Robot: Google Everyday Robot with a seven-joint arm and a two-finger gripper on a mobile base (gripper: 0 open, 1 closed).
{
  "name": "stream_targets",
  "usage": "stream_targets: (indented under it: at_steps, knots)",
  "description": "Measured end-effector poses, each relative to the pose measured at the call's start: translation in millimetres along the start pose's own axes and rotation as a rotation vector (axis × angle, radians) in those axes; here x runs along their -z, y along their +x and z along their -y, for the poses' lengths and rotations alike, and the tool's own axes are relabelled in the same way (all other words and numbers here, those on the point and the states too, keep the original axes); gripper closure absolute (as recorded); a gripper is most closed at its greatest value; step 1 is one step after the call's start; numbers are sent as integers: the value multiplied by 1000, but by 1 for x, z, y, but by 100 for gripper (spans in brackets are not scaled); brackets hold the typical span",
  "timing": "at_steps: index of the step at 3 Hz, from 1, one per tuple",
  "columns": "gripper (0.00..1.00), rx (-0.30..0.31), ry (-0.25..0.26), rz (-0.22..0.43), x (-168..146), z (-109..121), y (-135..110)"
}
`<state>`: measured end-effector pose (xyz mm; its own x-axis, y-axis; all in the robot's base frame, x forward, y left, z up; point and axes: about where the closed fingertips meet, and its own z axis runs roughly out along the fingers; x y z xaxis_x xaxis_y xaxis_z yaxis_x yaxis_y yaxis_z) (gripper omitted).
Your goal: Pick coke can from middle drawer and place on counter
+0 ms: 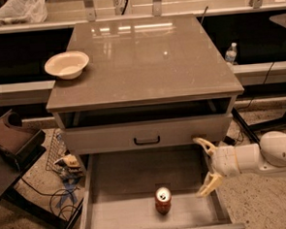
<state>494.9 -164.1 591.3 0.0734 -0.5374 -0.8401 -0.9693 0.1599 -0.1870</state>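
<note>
The coke can point(163, 200), red with a silver top, stands upright on the floor of the open middle drawer point(123, 185), near its front edge and slightly right of centre. My gripper point(206, 166) comes in from the right on a white arm and hovers over the drawer's right side, to the right of the can and apart from it. Its two pale fingers point(203, 144) are spread wide with nothing between them. The glossy grey-brown counter point(144, 58) forms the cabinet top above.
A white bowl point(66, 64) sits at the counter's left edge. A closed drawer front with a black handle point(147, 140) is above the open drawer. A water bottle point(231, 53) stands on the ledge at right. Cables and clutter point(66, 165) lie on the floor at left.
</note>
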Motion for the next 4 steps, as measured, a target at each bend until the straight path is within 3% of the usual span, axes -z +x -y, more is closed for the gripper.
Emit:
stream_targets:
  at_steps: [1,2,3,4]
  knots:
    - [0,12,-72,-6,-3,-12,19]
    - [0,-36,-119,33,-17,-32,47]
    - [0,-34,-122,38,-21,-32,49]
    - [0,-19,-145,72,-46,-31,64]
